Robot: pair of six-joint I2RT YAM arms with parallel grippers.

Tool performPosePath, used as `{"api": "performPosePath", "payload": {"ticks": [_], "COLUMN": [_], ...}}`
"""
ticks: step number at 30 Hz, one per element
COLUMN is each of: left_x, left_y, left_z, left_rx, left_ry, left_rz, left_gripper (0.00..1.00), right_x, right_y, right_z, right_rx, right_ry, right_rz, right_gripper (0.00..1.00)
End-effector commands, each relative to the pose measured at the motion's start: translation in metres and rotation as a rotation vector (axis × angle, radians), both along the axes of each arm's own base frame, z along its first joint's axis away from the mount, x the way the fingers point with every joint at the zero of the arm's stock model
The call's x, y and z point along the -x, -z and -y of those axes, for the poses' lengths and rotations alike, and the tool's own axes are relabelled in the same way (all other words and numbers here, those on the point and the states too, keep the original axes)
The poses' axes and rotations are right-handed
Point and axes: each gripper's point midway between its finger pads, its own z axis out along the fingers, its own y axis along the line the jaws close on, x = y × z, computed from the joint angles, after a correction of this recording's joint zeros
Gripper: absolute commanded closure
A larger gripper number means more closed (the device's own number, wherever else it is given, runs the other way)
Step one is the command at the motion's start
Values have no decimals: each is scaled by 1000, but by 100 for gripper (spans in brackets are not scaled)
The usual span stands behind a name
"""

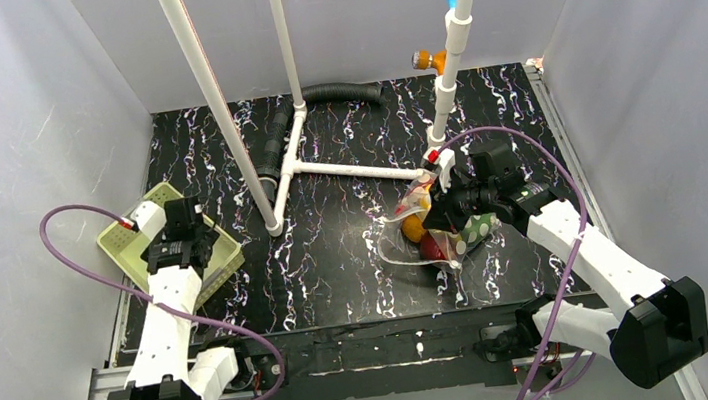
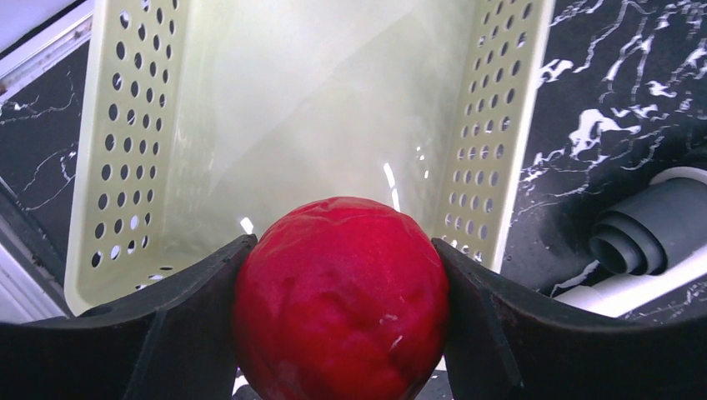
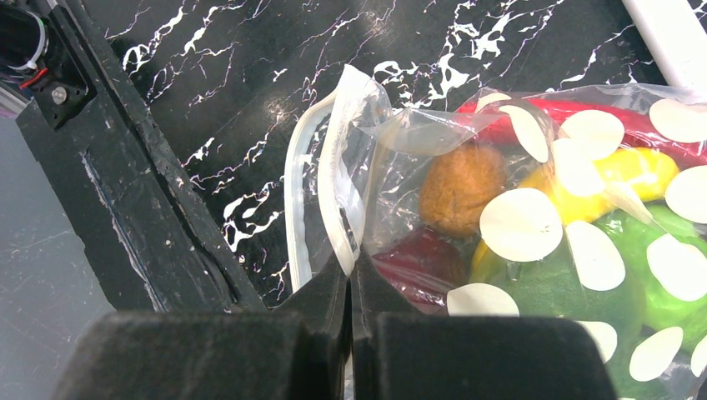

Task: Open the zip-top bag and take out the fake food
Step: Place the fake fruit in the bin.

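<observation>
Progress stands partway on the black marbled worktop (image 1: 339,282): the zip-top bag (image 1: 434,231) lies right of centre in the overhead view with its mouth already parted; one red round fruit (image 2: 342,325) is out of it. The left gripper (image 2: 340,275) has its fingers spread around that fruit, clamping it on both sides above the pale green basket (image 2: 125,150) at the left of the overhead frame; dropping it there looks like the step in hand. The rest of the fake food (image 3: 575,292) sits inside the bag: a red chili (image 3: 584,112), a yellow banana (image 3: 642,167), a dark red round piece (image 3: 417,258) and an orange-brown ball (image 3: 463,187); most of the job appears to be left. The left arm reaches up from its base at lower left, wrist tipped over the basket; the right arm stretches in from lower right; the right gripper (image 3: 350,271) has its fingers pressed together on one lip of the bag's mouth.
</observation>
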Motion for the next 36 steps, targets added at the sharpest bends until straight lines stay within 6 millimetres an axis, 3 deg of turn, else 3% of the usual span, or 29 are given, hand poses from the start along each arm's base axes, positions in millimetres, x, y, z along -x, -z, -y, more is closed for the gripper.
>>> {"api": "performPosePath", "payload": {"ticks": [1, 8, 20, 29, 36], "left_x": [6, 10, 2, -1, 5], "left_y": [-5, -6, -8, -11, -21], "left_z": [-10, -14, 2, 46, 110], "left_rx": [0, -12, 48, 148, 370], "left_ry": [-88, -117, -7, 303, 578], "left_rz": [-32, -39, 10, 105, 209], "left_gripper": [26, 7, 3, 2, 2], "right_x": [0, 1, 1, 3, 8], "right_y": [-14, -15, -13, -15, -20], "right_z": [-3, -3, -4, -4, -3], "right_rx": [-38, -42, -39, -47, -68], "right_ry": [-16, -17, -18, -31, -62], "right_rz": [33, 35, 30, 20, 25], "right_gripper": [99, 99, 99, 99, 99]}}
